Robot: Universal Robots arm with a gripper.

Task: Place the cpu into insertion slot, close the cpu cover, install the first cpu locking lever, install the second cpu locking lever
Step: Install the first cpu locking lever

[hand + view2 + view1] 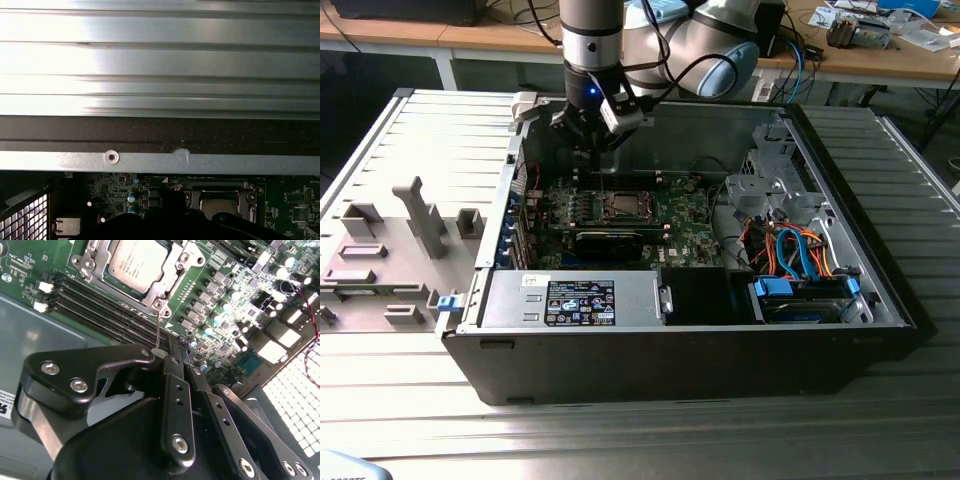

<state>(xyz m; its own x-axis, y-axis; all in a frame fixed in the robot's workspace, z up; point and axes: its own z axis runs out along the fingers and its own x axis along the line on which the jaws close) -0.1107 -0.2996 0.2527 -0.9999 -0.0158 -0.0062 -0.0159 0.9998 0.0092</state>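
In the exterior view, the open computer case (670, 330) takes up the middle of the frame, with a grey parts tray (380, 260) at the left edge and bundled orange and blue cables (795, 255) toward the right. The gripper (595, 135) hangs in the upper centre, above the back of the motherboard (680, 215) and just up-frame of the insertion slot (623, 207).

In the second wrist view, the cpu (137, 262) sits in the upper centre, already lying in its socket, with the cpu cover (162, 295) down around it as a silvery frame. 1 thin wire locking lever (158, 330) stands up from the cover's lower corner and runs down-frame to the gripper's (159, 354) tips, which look drawn together beside it, though the exact spacing is partly hidden by the black linkage.

By this reading the step in hand is a lever install. Doing it well would call for a steady hold on the thin wire, a sweep along its hinge arc instead of a straight push, and care to keep clear of the memory slots (100, 307) lying left of the lever.

The cpu shows a dull silver-grey top with faint print, flat and level, much smaller than the gripper.
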